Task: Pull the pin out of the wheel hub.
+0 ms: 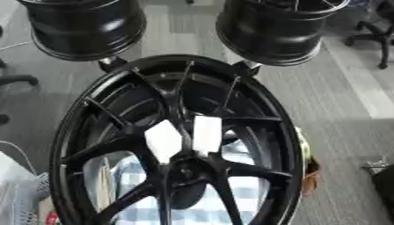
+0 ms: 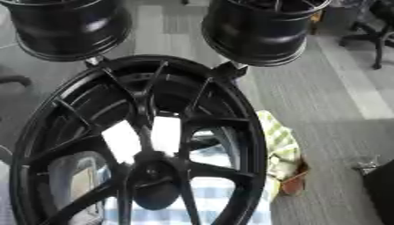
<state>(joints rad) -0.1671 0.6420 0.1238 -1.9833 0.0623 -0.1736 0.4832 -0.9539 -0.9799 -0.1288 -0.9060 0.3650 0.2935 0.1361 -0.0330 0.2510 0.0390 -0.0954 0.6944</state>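
A large black multi-spoke wheel (image 1: 269,132) stands tilted and fills the middle of both views. Its hub (image 1: 181,169) sits low in the centre, where the spokes meet. Two white patches (image 1: 163,139) (image 1: 206,134) lie on the spokes just above the hub. A dark rounded shape (image 2: 156,195) hangs just below the hub. I cannot make out a pin on the hub. Neither of my hands shows in either view.
Two black wheel barrels (image 1: 85,26) (image 1: 273,28) stand behind the wheel's top rim. A blue-and-white checked cloth (image 1: 238,189) and a yellow-green cloth (image 2: 281,145) lie beneath it. A white basket (image 1: 19,197) is at lower left, office chairs (image 1: 373,33) at upper right, and a dark shape (image 2: 381,186) at the right edge.
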